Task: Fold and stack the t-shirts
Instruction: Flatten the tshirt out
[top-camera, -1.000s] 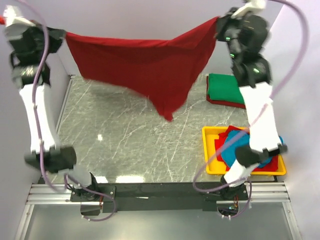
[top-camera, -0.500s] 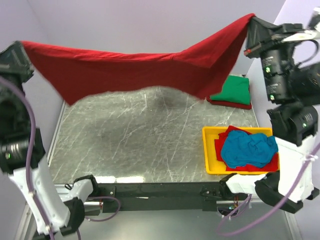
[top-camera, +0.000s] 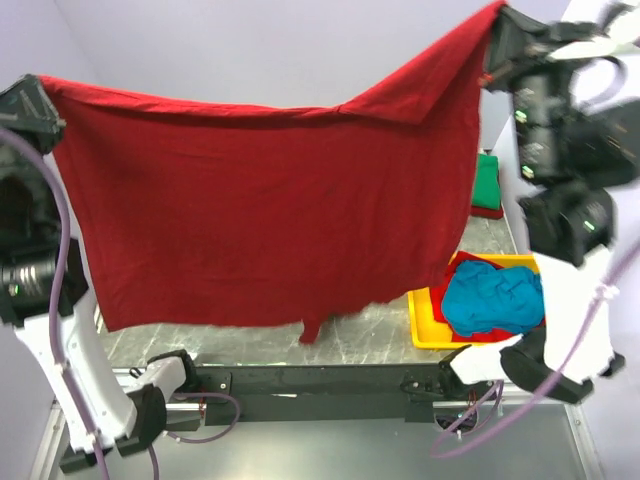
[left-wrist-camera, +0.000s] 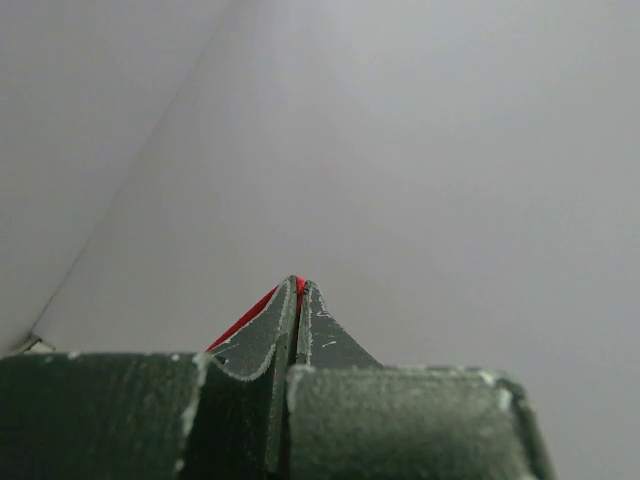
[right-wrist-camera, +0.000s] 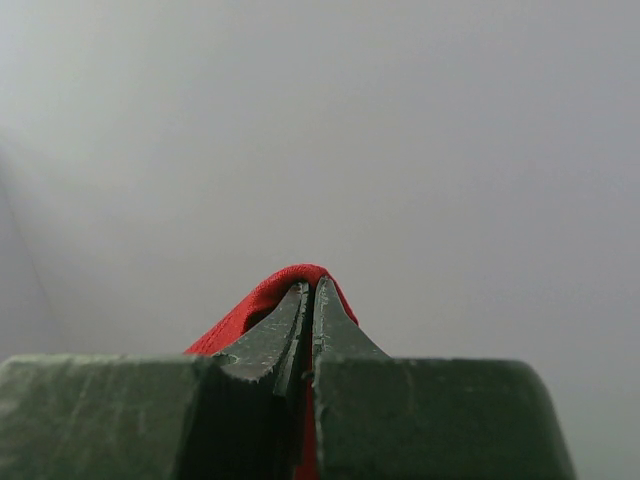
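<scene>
Well, I have the left gripper (top-camera: 36, 100) and right gripper (top-camera: 500, 30) clamped on the top corners of the dark red t-shirt (top-camera: 270, 210), which hangs spread out. One green t-shirt (top-camera: 487, 180) lies folded far right. The teal t-shirt (top-camera: 492, 297) waits crumpled in the yellow tray (top-camera: 422, 335), so I judge most folding remains.

Two hands, left hand (top-camera: 40, 92) and right hand (top-camera: 500, 25), one hanging dark red t-shirt (top-camera: 270, 200), one green t-shirt (top-camera: 487, 180) at two o'clock, one teal t-shirt (top-camera: 492, 295) and one red cloth (top-camera: 450, 282) (mostly buried) at four o'clock, one yellow tray (top-camera: 425, 332), one desk (top-camera: 375, 330)
</scene>
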